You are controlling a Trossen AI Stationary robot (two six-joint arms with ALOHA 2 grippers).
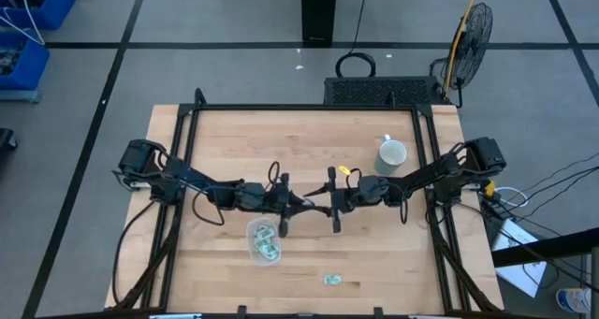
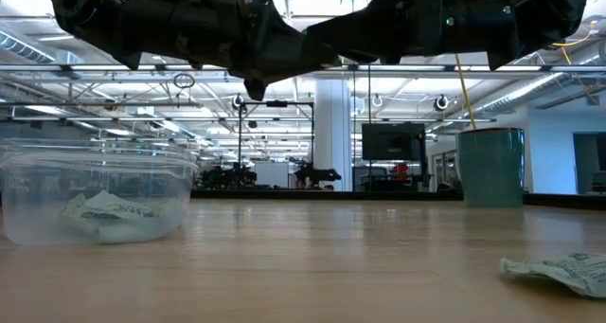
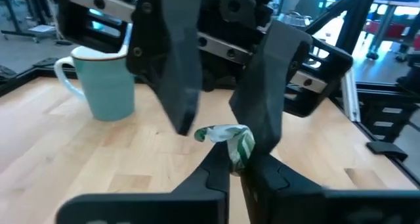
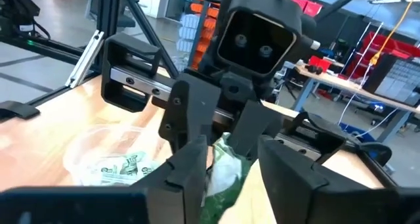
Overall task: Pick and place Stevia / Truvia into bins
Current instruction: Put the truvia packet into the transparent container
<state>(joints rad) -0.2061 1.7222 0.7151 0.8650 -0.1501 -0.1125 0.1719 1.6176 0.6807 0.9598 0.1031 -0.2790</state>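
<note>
My left gripper (image 1: 303, 204) (image 3: 235, 163) is shut on one crumpled pale green and white Stevia packet (image 3: 231, 140) above the table's middle. My right gripper (image 1: 320, 206) (image 4: 233, 148) faces it, open, with one finger on each side of that packet (image 4: 223, 168); I cannot tell whether it touches. The clear bin (image 1: 263, 241) (image 2: 95, 205) (image 4: 105, 159) stands on the table below and nearer, with several packets lying in it. One more packet (image 1: 332, 280) (image 2: 561, 271) lies flat near the front edge. My left gripper pinches the packet between its two fingertips by the packet's lower end (image 3: 237, 157). The fingers lie about level and come from the table's left. The crumpled packet sticks out past the fingertips, lifted clear of the table.
A pale teal mug (image 1: 391, 154) (image 2: 490, 167) (image 3: 105, 83) stands at the table's back right. Black frame rails (image 1: 187, 141) run along the table's left, right and far edges. Bare wood (image 1: 393, 253) lies in front of the right arm.
</note>
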